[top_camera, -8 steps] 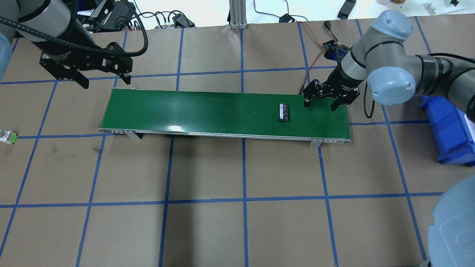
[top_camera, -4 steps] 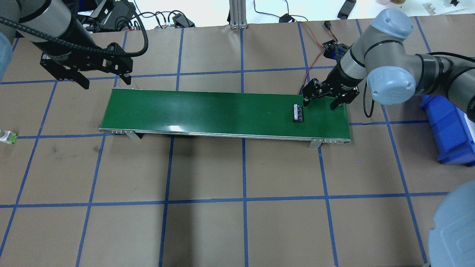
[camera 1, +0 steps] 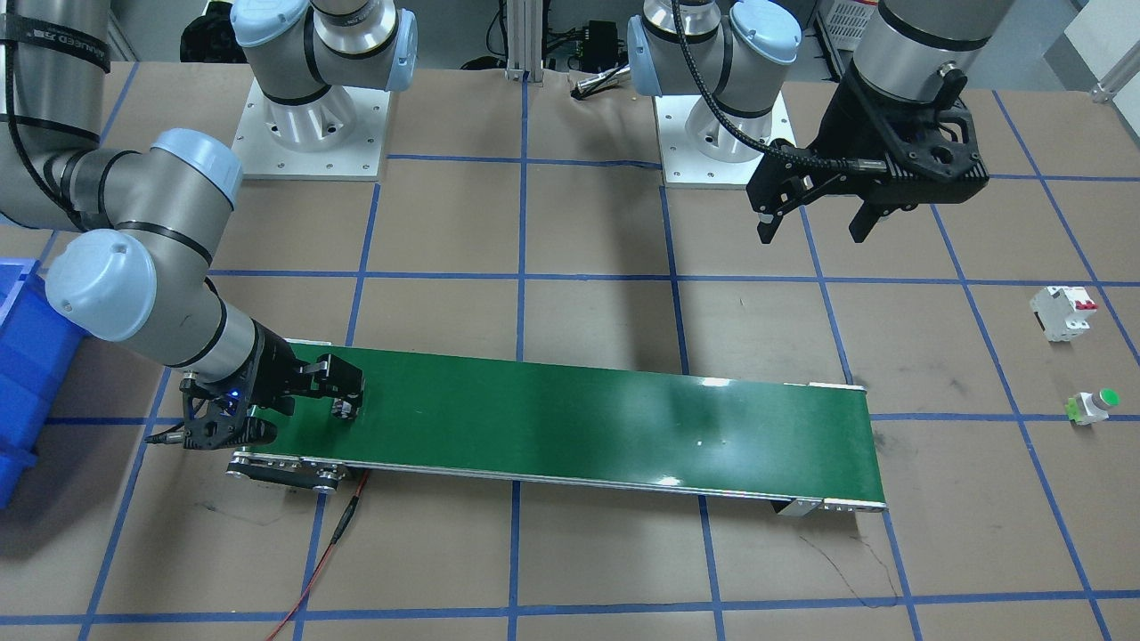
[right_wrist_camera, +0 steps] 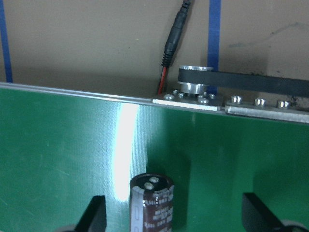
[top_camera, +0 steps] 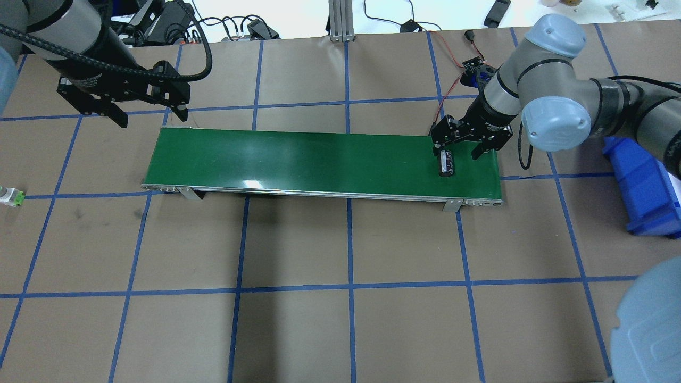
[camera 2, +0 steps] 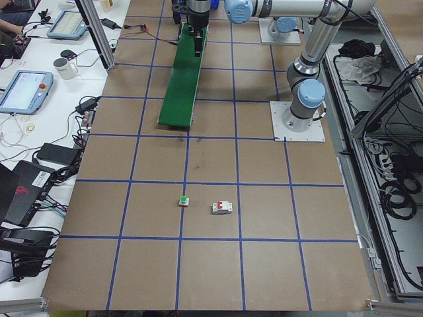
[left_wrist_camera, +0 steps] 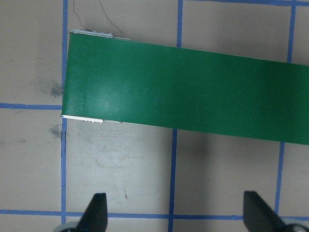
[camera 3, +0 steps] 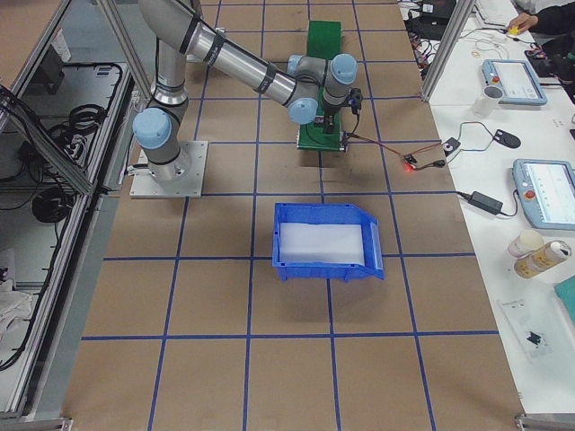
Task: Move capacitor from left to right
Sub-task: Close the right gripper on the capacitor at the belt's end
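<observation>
Capacitor (top_camera: 447, 163) near frame-right end of belt (top_camera: 319, 159), between wide jaws of my right gripper (top_camera: 456, 153), touching neither; left gripper (top_camera: 152, 118) wide, upper left.

capacitor (top_camera: 447, 163) on conveyor belt (top_camera: 319, 159), beside right fingers (top_camera: 479, 152)

The dark brown round capacitor (right_wrist_camera: 152, 205) with a shiny top is cut off by the bottom edge of the right wrist view; only its upper part shows. Just the tips of the fingers (right_wrist_camera: 94, 217) of the right tool (right_wrist_camera: 175, 198) show there. In the front view the capacitor cannot be told from those dark fingers. The blue plastic bin (top_camera: 646, 186) and the green-capped white button (top_camera: 13, 198) run off the overhead view's edges.
</observation>
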Robot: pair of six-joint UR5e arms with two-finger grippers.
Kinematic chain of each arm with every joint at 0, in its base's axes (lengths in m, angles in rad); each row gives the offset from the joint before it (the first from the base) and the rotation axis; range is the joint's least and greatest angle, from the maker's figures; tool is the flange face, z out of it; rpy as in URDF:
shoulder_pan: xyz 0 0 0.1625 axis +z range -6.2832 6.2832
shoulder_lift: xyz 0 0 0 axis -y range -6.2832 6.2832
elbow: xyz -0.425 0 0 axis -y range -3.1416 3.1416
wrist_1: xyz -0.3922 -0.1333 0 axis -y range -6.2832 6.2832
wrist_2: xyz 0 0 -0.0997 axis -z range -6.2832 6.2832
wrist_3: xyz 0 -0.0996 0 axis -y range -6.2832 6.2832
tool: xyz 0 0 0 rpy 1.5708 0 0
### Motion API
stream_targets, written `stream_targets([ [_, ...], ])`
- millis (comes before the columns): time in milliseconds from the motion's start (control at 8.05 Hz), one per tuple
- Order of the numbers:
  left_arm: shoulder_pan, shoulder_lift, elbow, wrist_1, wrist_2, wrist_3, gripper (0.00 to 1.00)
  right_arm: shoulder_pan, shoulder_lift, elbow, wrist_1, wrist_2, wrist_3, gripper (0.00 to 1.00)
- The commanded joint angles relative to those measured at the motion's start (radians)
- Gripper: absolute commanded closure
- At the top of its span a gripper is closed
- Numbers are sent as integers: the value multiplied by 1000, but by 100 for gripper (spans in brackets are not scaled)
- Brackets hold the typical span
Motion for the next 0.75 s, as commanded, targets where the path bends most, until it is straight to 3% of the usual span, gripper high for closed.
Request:
stream_targets([
  [0,0,0,1,0,0,-1,0,1,3,5,9,-110,-15,34],
  [373,0,0,1,0,0,-1,0,1,-6,1,20,-133,-13,93],
  [497,0,0,1,0,0,1,0,1,-6,-2,37,-139,-13,100],
  [621,0,0,1,0,-2,-1,0,-1,-11,-10,41,-147,-16,100],
])
